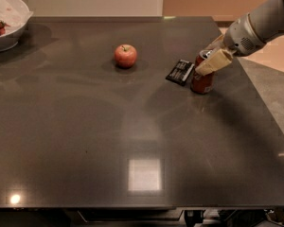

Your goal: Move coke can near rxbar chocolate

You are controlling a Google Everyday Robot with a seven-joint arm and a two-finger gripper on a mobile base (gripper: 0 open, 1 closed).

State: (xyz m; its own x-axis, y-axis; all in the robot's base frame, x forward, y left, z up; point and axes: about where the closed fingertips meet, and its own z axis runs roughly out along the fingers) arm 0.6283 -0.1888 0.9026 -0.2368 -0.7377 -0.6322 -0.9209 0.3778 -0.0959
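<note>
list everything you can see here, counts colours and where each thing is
can: one, red, upright on the right side of the table, just right of the bar
bar: one, black wrapper, lying flat beside the can
apple: one, red, left of the bar
bowl: one, white, far left corner, red bits inside
table: one, dark grey
arm: one, grey, reaching in from the upper right
gripper: one, tan, opening around the can's upper part
</note>
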